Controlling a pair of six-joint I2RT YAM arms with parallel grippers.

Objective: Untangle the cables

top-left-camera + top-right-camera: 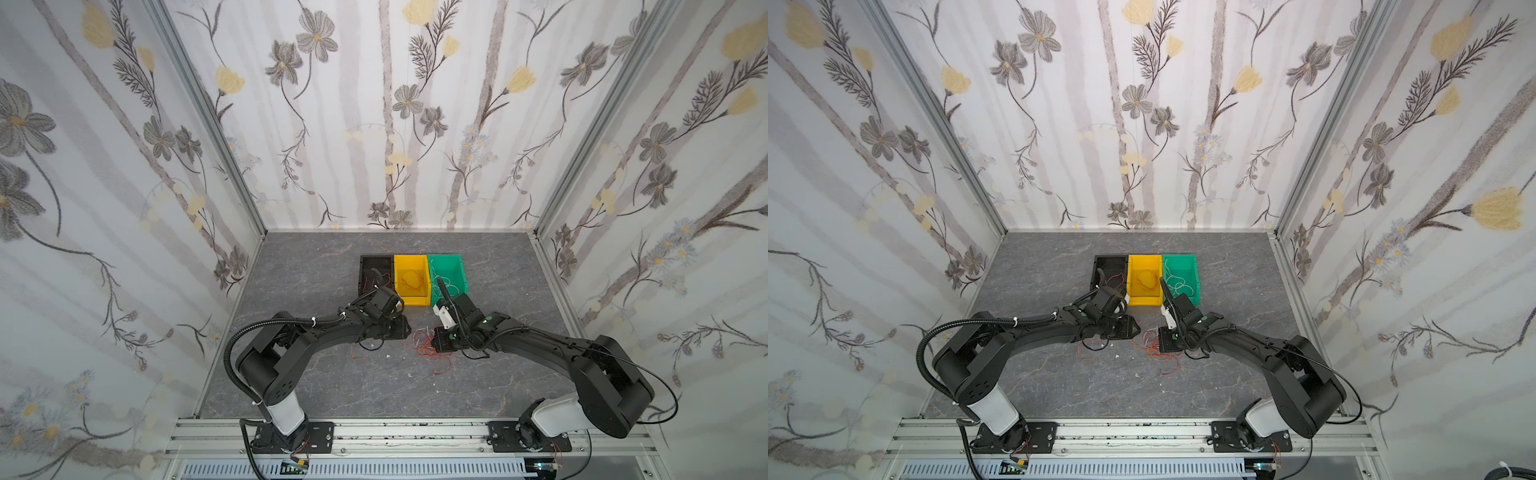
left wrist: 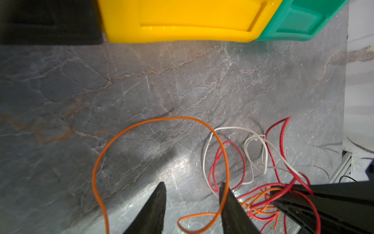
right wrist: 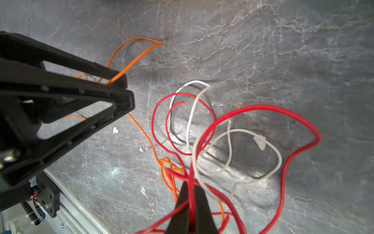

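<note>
Lower centre in both top views: a tangle of thin, limp cables (image 1: 428,351) in red, orange and white lies on the grey marble-patterned bench (image 1: 332,374). It sits between the two hands, just below a row of plastic bins: black bin (image 1: 361,272), yellow bin (image 1: 411,299), green bin (image 1: 457,266). Each bin holds a few loose strands.

Right hand (image 3: 190,189), bottom centre of its wrist view: fingers together, clamped on a red cable (image 3: 263,105).

Left hand (image 2: 191,187), bottom centre of its wrist view: fingers apart, part of the orange cable between them. The orange cable (image 2: 178,117) loops round and lies against one fingertip, not pinched as far as I can tell.

What could go wrong:
- The red cable threads through loops of white cable (image 3: 197,81) and meets an orange knot just beside the right hand's tips. A straight pull would likely cinch that knot rather than free anything
- The orange loop appears to run into the same knot. If the left hand closes and hauls, the whole clump may drag along the bench instead of separating
- The left hand may close on nothing. The cable sits at the finger's edge, thread-thin and springy, and could flick out
- The hands are near each other, so a pull across the middle could knock the fingers together
- The clamped red cable looks thin and slick, and may slip through the grip under load
</note>
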